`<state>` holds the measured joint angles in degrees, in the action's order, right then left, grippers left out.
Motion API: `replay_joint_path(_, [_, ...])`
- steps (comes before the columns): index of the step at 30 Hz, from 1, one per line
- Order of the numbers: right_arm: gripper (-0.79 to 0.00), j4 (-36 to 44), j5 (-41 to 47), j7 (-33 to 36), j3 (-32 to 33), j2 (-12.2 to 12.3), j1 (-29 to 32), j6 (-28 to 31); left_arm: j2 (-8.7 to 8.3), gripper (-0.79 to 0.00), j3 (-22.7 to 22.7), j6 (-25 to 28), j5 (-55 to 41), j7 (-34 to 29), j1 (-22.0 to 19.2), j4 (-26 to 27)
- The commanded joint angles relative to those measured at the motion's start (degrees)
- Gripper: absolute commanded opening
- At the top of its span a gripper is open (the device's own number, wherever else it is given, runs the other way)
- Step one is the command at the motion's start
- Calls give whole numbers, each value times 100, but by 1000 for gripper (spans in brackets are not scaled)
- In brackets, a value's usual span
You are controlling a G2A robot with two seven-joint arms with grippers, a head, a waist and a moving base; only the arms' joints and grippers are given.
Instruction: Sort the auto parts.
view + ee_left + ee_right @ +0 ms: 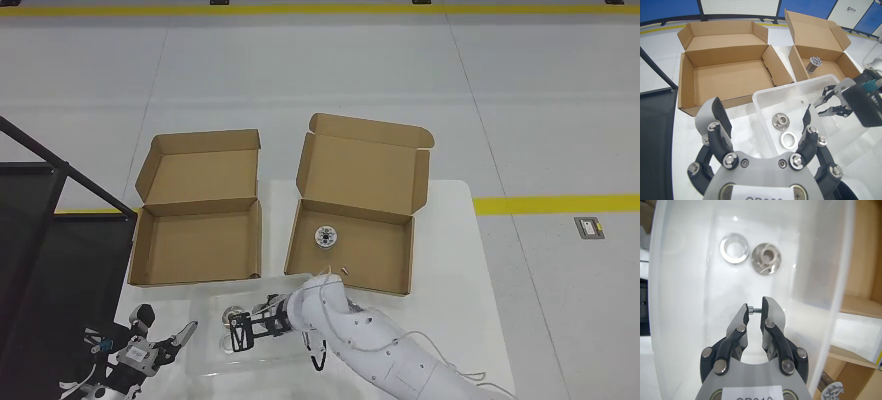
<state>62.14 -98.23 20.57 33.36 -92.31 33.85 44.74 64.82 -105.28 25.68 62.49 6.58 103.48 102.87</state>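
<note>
Currently my right claw (755,311) is down inside the bin (829,275), clamped on a screw (752,310). The screw sits crosswise between the fingertips, head on one pad, thread end on the other. It's off the bin floor

Ring (734,248) and flange (766,259) lie flat on the bin floor, just beside each other, flange with its hub up. Both are ahead of the right claw's tips, toward the bin's left end

My left claw (762,106) is spread wide with nothing in it. It hangs at the left end of the bin, close to the ring and flange. From its own wrist view one finger (721,113) lines up over the desk (742,121) and the other over the bin. The two claws face each other across the bin, apart, not touching

Behind the bin two cardboard boxes stand side by side on the desk, lids folded back: left box (195,245) and right box (375,250). The bin's far rim runs near their front walls

Right box holds one gear part (326,236): short cylinder, toothed face up, standing on the left half of the box floor, apart from the walls
</note>
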Motion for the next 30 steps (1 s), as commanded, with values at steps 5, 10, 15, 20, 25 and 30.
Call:
replay_joint_path(5, [-785, 1465, -1426, -2715, 969, 760, 930, -219, 0, 0, 0, 0, 0, 0, 0, 0])
replay_joint_path(10, [-785, 2141, -2189, -4994, 1832, 1264, 1649, -508, 0, 0, 0, 0, 0, 0, 0, 0])
replay_joint_path(15, [-785, 2069, -2267, -5587, 1988, 1363, 1757, -391, 0, 0, 0, 0, 0, 0, 0, 0])
replay_joint_path(20, [-785, 2069, -2267, -5587, 1988, 1363, 1757, -391, 0, 0, 0, 0, 0, 0, 0, 0])
replay_joint_path(25, [-785, 2088, -1365, -5546, 2299, 1348, 1926, -807, 0, 0, 0, 0, 0, 0, 0, 0])
replay_joint_path(30, [-785, 1878, -702, -7267, 2702, 1445, 1990, -721, 0, 0, 0, 0, 0, 0, 0, 0])
